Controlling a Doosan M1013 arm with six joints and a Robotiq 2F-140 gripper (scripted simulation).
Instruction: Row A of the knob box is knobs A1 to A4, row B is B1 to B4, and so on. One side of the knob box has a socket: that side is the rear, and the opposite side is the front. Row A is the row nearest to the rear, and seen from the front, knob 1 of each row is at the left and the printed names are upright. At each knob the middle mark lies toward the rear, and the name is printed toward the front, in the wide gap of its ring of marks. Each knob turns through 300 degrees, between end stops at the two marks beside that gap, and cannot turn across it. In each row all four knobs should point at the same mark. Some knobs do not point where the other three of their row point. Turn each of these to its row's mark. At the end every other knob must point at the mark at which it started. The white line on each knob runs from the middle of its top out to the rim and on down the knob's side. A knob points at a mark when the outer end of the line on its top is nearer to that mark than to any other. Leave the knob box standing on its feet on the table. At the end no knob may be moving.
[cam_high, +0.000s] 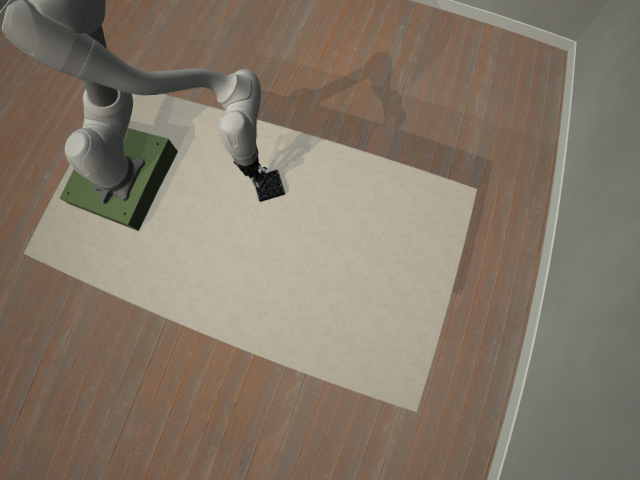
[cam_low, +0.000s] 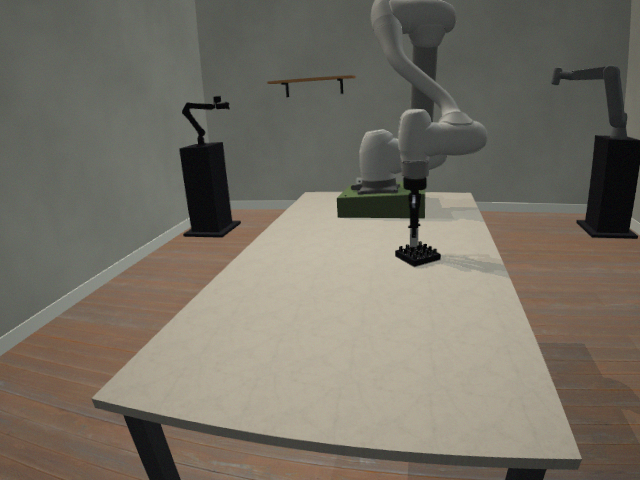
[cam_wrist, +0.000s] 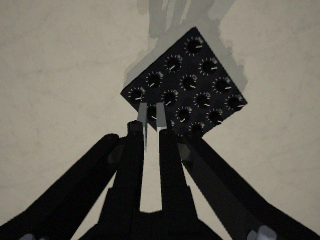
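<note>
The black knob box stands on the table near the arm's base. It also shows in the exterior view, and in the wrist view as a diamond of black knobs with white lines. My gripper points straight down onto the box and is shut on a knob, the second from the left corner in the row nearest the wrist camera. The fingers hide only the sides of that knob. The gripper also shows over the box's near edge and above the box. Printed names are too small to read.
The arm's green base block stands on the table's end behind the box. Two black pedestals with camera arms stand on the floor beside the table. A shelf hangs on the back wall.
</note>
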